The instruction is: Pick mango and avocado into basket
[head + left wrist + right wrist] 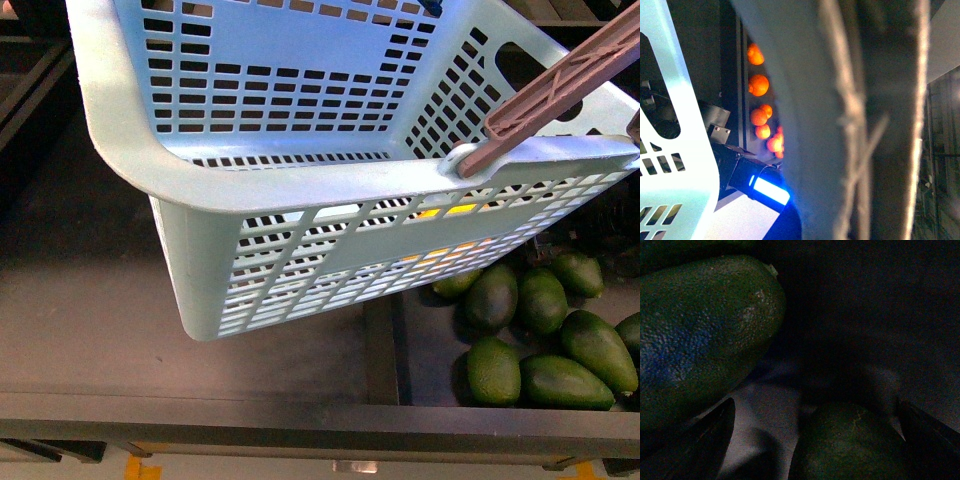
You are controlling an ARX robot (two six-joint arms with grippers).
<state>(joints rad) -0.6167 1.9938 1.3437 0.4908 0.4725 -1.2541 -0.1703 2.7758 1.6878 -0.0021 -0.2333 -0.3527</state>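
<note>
The right gripper (pixel 817 437) is open, and its two dark fingers (pixel 710 440) stand wide apart. This picture is dim, but the shapes show. One green avocado (pixel 850 445) lies right between the fingers. It sits close up against one finger, and I cannot tell if they touch. On its other side there is a gap, and some pale floor shows between it and the other finger. A big avocado (pixel 700 335) lies just beside, outside the fingers and very near the camera.

In the front view the pale blue basket (pixel 300 190) fills most of the picture. It is tilted and up off the dark shelf (pixel 120 330). Its brown handle (pixel 560 85) slants up to one side. A bit of yellow shows through the slots of the near wall. It looks like the mango (pixel 441 213), but I cannot tell if it lies in the basket or behind it. More avocados (pixel 541 300) lie in a heap low down on the robot's right, under the basket's corner. Part of the right gripper shows in this view.

In the left wrist view a big blurry grey shape fills the middle, too close to see well. I cannot tell if the left gripper is open or closed. The basket wall is at one side, and round oranges (pixel 758 85) glow far behind
</note>
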